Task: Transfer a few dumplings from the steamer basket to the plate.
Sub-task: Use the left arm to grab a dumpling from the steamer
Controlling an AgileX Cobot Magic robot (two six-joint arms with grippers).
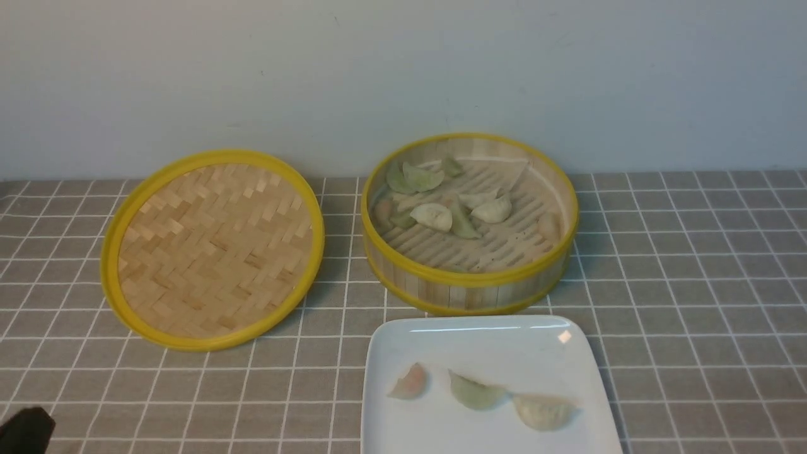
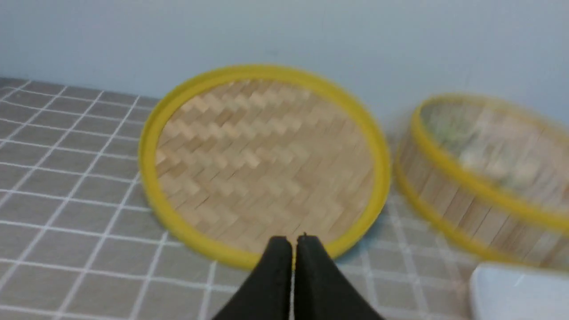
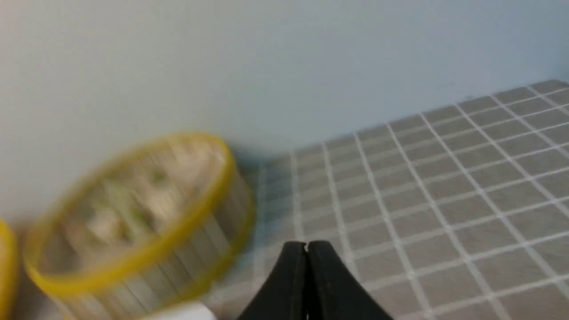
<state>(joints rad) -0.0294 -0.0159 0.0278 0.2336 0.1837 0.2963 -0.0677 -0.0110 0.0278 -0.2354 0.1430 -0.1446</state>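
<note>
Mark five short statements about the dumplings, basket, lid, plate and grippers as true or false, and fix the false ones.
1. The plate holds three dumplings. True.
2. The steamer basket is empty. False: several dumplings lie on its slatted floor.
3. The woven lid covers the basket. False: it lies off the basket, to its left and apart from it.
4. The left gripper is shut with nothing in it. True.
5. The right gripper holds a dumpling. False: its jaws are shut together and hold nothing.
</note>
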